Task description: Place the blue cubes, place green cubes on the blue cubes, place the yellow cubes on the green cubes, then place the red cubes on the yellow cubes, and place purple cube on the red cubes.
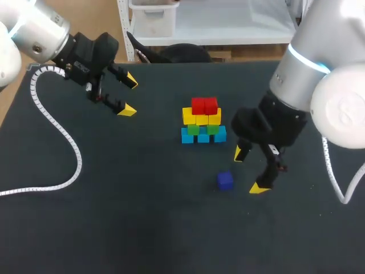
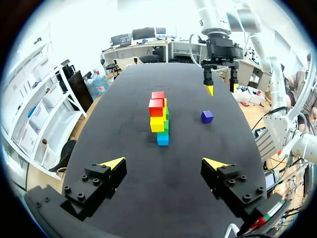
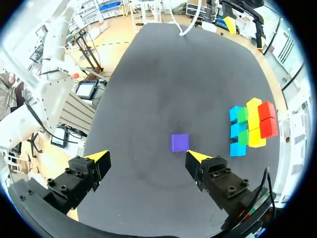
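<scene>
A stack of cubes (image 1: 203,121) stands mid-table: blue cubes (image 1: 203,136) at the base, green cubes (image 1: 202,129) on them, yellow cubes (image 1: 201,117) above, red cubes (image 1: 204,105) on top. The same stack (image 2: 158,117) shows far ahead of my left gripper (image 2: 163,163), and the stack (image 3: 251,128) lies beside my right gripper (image 3: 147,157). A purple cube (image 1: 225,180) lies alone on the table in front of the stack. My right gripper (image 1: 251,170) hangs open just right of the purple cube (image 3: 180,142), which is slightly ahead of its fingers. My left gripper (image 1: 129,95) is open, raised at the back left, holding nothing.
A white coiled cable (image 1: 63,142) hangs from the left arm over the black table's left side. Another white cable (image 1: 336,177) hangs by the right arm at the table's right edge. The purple cube (image 2: 207,116) and right gripper (image 2: 220,88) show far ahead of the left gripper.
</scene>
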`<state>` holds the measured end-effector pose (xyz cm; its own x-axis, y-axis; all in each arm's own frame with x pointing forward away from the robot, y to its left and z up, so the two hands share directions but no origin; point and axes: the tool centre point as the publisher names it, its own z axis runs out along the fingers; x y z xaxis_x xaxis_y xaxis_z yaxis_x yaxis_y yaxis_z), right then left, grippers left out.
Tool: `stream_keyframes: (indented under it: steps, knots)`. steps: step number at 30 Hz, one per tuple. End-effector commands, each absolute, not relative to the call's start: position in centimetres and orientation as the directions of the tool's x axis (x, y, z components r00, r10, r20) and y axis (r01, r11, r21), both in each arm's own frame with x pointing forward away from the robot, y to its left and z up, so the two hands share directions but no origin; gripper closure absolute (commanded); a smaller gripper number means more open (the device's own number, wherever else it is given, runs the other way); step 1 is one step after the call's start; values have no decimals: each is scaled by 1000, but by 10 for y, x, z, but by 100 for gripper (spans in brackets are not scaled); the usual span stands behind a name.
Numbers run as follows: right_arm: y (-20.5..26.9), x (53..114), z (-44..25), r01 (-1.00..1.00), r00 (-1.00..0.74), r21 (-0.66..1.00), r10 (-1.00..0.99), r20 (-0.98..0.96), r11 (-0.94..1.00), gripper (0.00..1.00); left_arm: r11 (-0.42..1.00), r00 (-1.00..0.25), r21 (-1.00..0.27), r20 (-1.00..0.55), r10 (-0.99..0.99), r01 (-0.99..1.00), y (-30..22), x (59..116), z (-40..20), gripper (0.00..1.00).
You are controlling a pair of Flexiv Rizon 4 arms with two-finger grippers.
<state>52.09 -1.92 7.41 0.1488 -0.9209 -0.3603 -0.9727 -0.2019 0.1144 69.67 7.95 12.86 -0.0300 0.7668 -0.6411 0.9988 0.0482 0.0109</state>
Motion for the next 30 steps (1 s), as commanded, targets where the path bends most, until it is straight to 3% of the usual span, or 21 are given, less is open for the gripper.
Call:
stream_keyframes:
  steps: [1, 30]
  knots:
    - [-19, 522, 74, -972, 149, 117, -920, -362, -204, 0, 45, -27, 11, -642, 766, 999, 80, 698, 128, 0]
    - [-1, 536, 24, -961, 156, 143, -893, -422, -235, 0, 45, -27, 11, -642, 766, 999, 80, 698, 128, 0]
